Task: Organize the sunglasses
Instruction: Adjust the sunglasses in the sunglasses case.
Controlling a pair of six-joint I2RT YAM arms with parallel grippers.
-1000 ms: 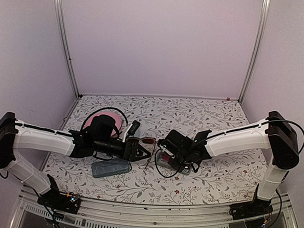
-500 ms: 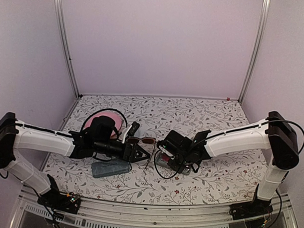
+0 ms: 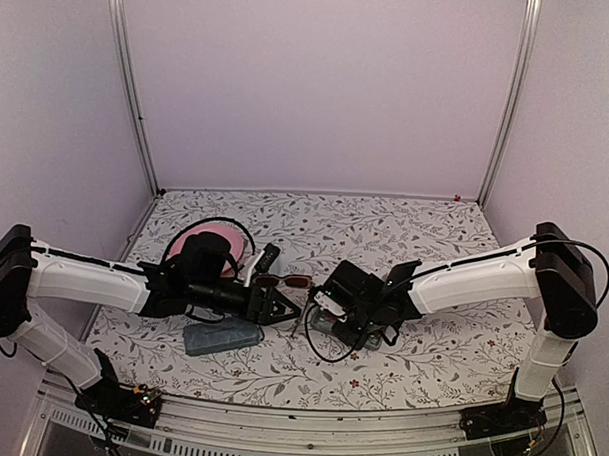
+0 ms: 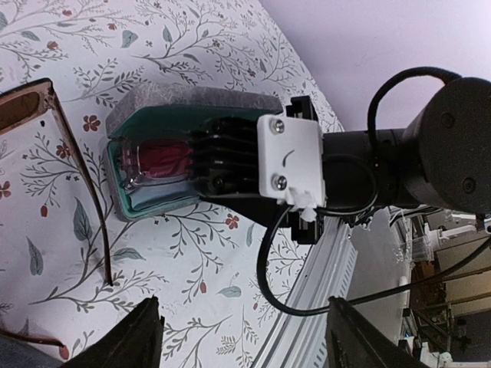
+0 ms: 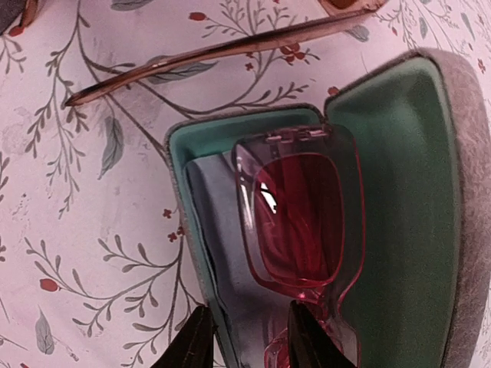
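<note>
The pink translucent sunglasses [image 5: 299, 222] lie folded on a pale blue cloth [image 5: 211, 230] inside an open grey case with teal lining [image 5: 399, 192]. My right gripper [image 5: 249, 341] hangs over the case's near end, narrowly open. One finger is outside the case wall and the other is over the pink frame. The dark-framed sunglasses [image 3: 286, 281] lie unfolded on the table between the grippers, one temple [image 5: 230, 46] running past the case. My left gripper [image 4: 249, 341] is wide open and empty, just left of the case [image 4: 192, 100] and facing it.
A closed blue-grey case [image 3: 221, 337] lies below my left arm near the front. A round pink object [image 3: 216, 240] sits behind the left arm. The table's front rail [image 4: 337, 253] runs close to the open case.
My right gripper has shifted slightly left over the open case. The left arm has barely moved.
</note>
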